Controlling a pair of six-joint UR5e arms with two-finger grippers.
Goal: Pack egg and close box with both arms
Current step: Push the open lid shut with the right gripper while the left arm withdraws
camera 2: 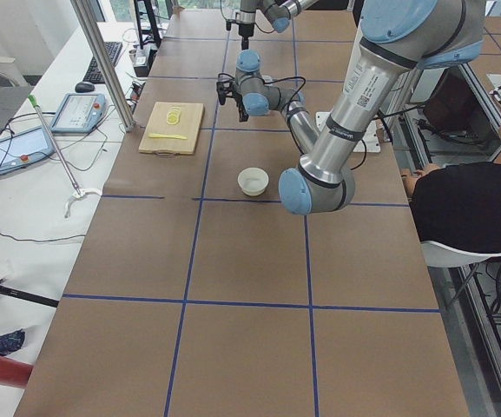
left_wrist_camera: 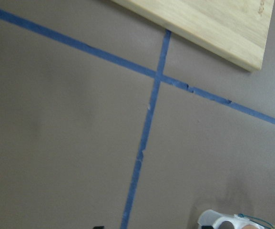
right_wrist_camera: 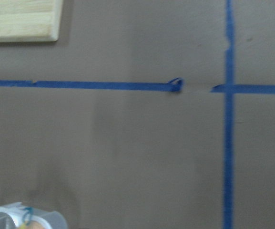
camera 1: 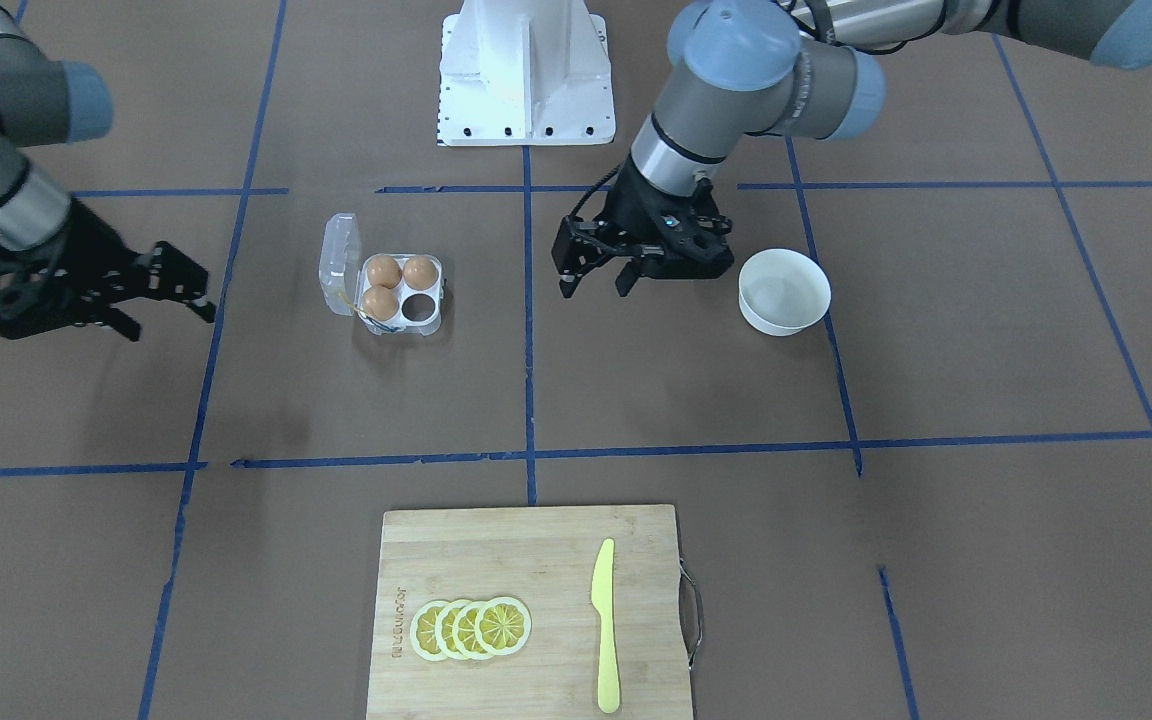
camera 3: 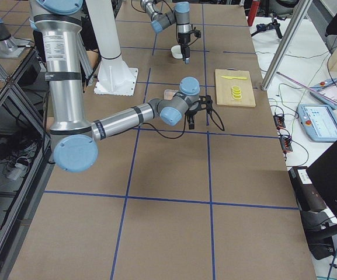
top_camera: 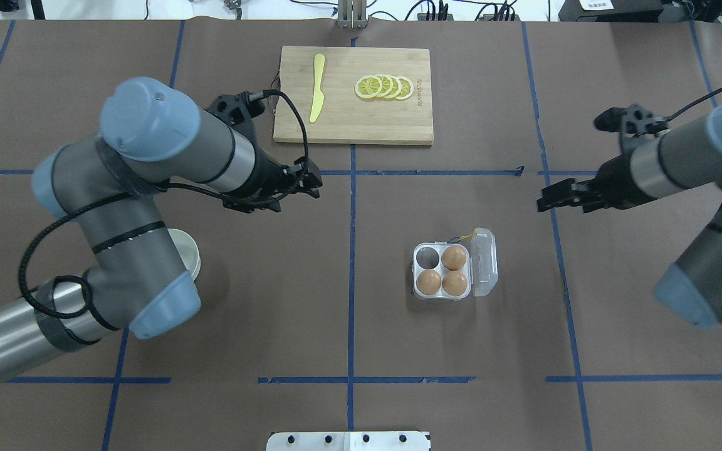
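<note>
The clear egg carton (camera 1: 433, 318) stands open on the table, its lid (camera 1: 339, 262) tipped back. Three orange-brown eggs (camera 1: 383, 271) fill three cells, and one cell (camera 1: 421, 305) is empty. The overhead view shows the carton (top_camera: 416, 274) right of the centre line. My left gripper (camera 1: 596, 288) is open and empty above the table, between the carton and the white bowl (camera 1: 784, 292). My right gripper (camera 1: 174, 305) is open and empty on the carton's lid side, well clear of it. The overhead view shows the left gripper (top_camera: 301, 188) and the right gripper (top_camera: 546, 197).
A wooden cutting board (camera 1: 496, 560) with lemon slices (camera 1: 471, 628) and a yellow knife (camera 1: 604, 625) lies across the table from the robot. The bowl looks empty. The white pedestal (camera 1: 524, 75) stands at the robot's side. Blue tape lines cross the brown table.
</note>
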